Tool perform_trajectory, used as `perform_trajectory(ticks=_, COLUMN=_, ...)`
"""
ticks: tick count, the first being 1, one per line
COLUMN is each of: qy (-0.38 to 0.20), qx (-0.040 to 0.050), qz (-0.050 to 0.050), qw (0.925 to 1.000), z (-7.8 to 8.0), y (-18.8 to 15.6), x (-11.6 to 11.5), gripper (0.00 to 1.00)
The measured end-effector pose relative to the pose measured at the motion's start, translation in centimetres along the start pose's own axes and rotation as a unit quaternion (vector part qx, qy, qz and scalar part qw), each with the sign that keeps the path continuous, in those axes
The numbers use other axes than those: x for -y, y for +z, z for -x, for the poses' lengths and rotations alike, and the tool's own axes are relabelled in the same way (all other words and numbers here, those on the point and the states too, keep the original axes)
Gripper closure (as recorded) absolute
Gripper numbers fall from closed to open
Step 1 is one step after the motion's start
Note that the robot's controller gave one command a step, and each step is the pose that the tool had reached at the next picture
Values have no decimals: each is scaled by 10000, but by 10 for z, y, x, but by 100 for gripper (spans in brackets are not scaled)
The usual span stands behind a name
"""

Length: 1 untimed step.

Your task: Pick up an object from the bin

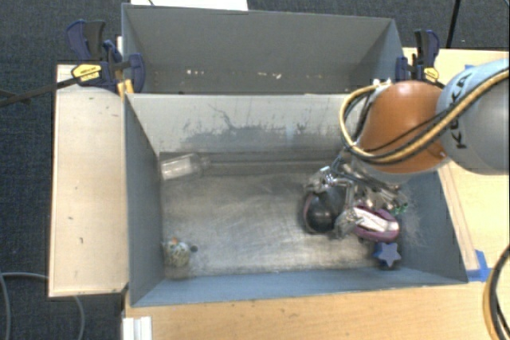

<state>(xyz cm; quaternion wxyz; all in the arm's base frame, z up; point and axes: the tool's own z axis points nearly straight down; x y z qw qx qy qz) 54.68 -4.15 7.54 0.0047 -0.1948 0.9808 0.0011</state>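
Grasp step, I judge: gripper (336, 209) low in the grey metal bin's (255, 52) front-right part, against a matt black rounded ball (318, 218); whether spread or closed, cannot tell; next calls for a sure hold before lifting.

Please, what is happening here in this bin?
A robot arm reaches into the grey bin from the right. Its gripper is low in the right front part, beside a black round thing, with a purple and white thing and a blue star-shaped piece close by. Nothing looks lifted yet.
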Motion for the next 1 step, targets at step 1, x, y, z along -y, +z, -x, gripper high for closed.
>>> perform_trajectory(ticks=1, qy=-1036, qx=-7, qz=-24, qw=9946, z=-14, y=-166, x=23, gripper=100)
